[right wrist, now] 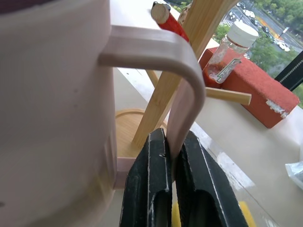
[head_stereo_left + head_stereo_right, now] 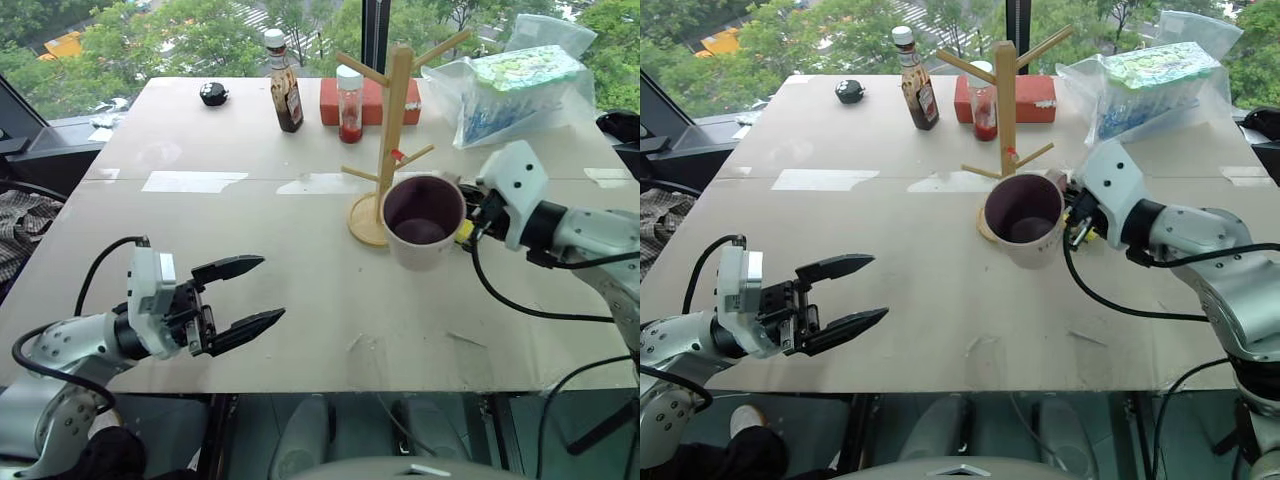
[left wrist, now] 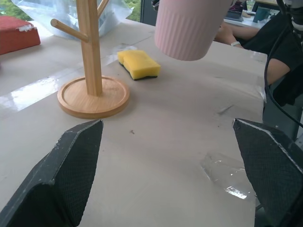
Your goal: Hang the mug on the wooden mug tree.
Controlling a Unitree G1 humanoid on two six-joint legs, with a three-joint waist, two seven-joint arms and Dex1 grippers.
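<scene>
Table [image 2: 300, 300]: bears everything below.
Wooden mug tree [image 2: 392, 140]: stands centre-right, base on the table.
Mug [image 2: 424, 220]: in the air, just right of and in front of the mug tree's base, clear of the pegs.
Right gripper [image 1: 171, 156]: right of the mug, at its handle.
Left gripper [image 2: 250, 295]: near edge, left side, well apart from the mug.
Two bottles [image 2: 285, 95]: behind and left of the tree.
Block [image 2: 370, 100]: behind the tree.
Bag [image 2: 510, 85]: far right corner.
Sponge [image 3: 138, 64]: on the table beside the tree's base.
</scene>
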